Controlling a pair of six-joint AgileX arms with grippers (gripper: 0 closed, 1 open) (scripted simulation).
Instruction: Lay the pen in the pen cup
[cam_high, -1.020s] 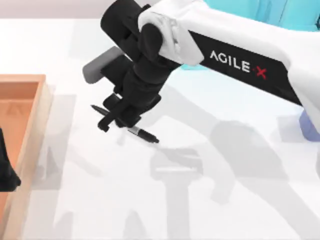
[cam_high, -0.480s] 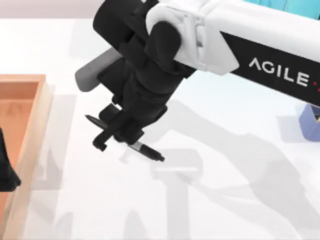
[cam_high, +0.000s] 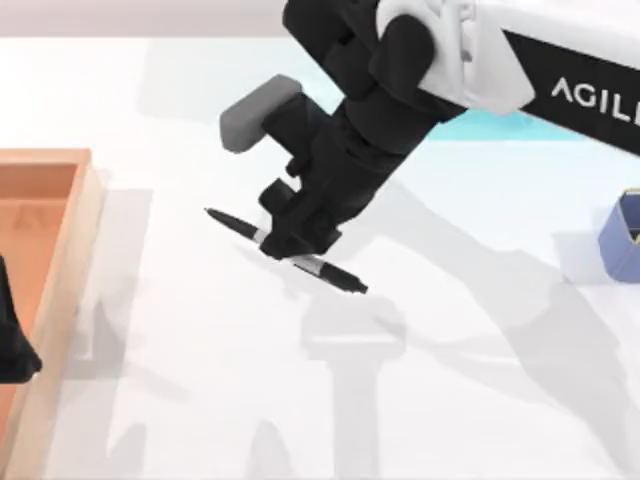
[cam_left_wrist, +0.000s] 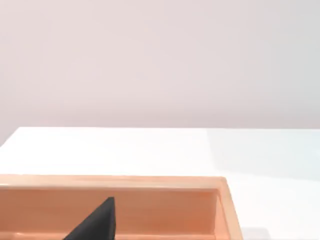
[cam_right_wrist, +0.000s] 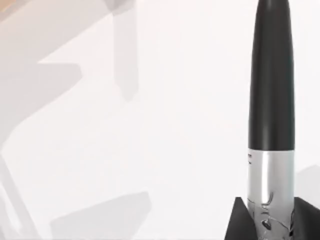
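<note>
- Far left of the top view: orange-brown wooden tray on the white surface. Our left pincer sits parked over it as a dark shape at the frame's left edge; we cannot tell if its fingers are apart or together.
- Left wrist view: tray wall and a black wedge low in the frame, nothing of the task.
- Centre of the top view: our right pincer is clamped on the pen, gripping the silver barrel near mid-length. The pen runs from upper left to lower right, both black ends sticking out past the fingers.
- Its shadow lies apart from it on the surface, so we judge the pen lifted clear.
- Right wrist view: pen close up, black cap above silver barrel, black fingers pressed on both sides of the barrel.
- Right edge of the top view: pen cup, periwinkle, partly cut off by the frame, well apart from the pen.
- Progress: grasp and lift look done. Left to do: carry it across to the cup, line it up over the opening, release.
</note>
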